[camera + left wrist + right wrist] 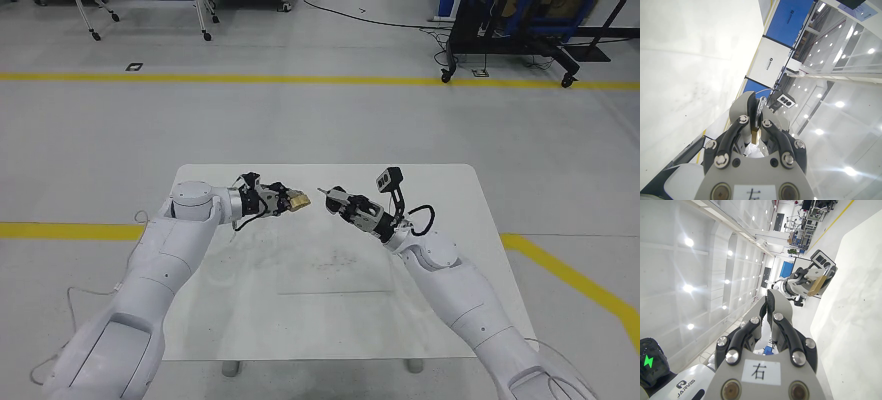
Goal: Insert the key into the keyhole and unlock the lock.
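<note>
The fingers (745, 106) of my left gripper (755, 107) are pinching the brass lock (754, 136), which sits in the gap between them, the shackle near the tips. The right gripper (767, 303) has its fingers (780, 306) pressed together on the key (323, 191). The thin blade of the key sticks out past the tips and points at the lock. Both are held above the table (440, 300), near the middle of its far edge, close but apart.
</note>
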### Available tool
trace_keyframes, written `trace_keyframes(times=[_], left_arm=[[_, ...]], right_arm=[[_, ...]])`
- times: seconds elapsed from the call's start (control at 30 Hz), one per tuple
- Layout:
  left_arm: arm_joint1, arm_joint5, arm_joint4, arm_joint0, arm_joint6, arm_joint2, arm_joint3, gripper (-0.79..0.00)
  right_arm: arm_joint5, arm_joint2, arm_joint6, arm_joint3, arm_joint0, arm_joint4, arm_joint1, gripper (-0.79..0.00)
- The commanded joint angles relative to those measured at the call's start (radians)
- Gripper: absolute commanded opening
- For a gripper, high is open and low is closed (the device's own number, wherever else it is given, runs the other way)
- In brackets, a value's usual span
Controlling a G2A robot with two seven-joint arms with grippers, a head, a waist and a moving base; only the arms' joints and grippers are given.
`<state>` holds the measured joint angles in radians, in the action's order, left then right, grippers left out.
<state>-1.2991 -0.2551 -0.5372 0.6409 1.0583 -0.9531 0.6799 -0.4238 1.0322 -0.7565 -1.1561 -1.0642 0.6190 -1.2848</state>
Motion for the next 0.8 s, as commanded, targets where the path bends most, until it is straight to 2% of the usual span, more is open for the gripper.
trace_keyframes(times=[0.0, 0.23, 0.37, 0.47, 0.63, 0.77], left_arm=[[0.000, -0.001, -0.001, 0.000, 0.004, 0.000, 0.000, -0.785], [0.000, -0.001, -0.001, 0.000, 0.004, 0.000, 0.000, -0.785], [0.002, -0.057, 0.044, 0.004, -0.137, 0.000, 0.041, -0.785], [-0.004, -0.109, 0.000, 0.022, -0.204, -0.014, 0.084, -0.785], [-0.013, -0.134, -0.005, 0.037, -0.269, -0.005, 0.122, -0.785], [-0.016, -0.137, -0.007, 0.045, -0.292, -0.006, 0.138, -0.785]], right_arm=[[-0.002, -0.001, -0.001, 0.002, 0.001, 0.001, 0.000, -0.785], [-0.002, -0.001, -0.001, 0.002, 0.001, 0.001, 0.000, -0.785], [0.000, -0.001, 0.004, 0.001, -0.001, 0.001, 0.000, -0.785], [0.051, -0.006, 0.049, -0.038, -0.024, -0.009, -0.002, -0.785], [0.192, -0.051, 0.204, -0.110, -0.075, -0.048, -0.014, -0.785], [0.212, -0.091, 0.404, -0.136, -0.097, -0.144, -0.029, -0.785]])
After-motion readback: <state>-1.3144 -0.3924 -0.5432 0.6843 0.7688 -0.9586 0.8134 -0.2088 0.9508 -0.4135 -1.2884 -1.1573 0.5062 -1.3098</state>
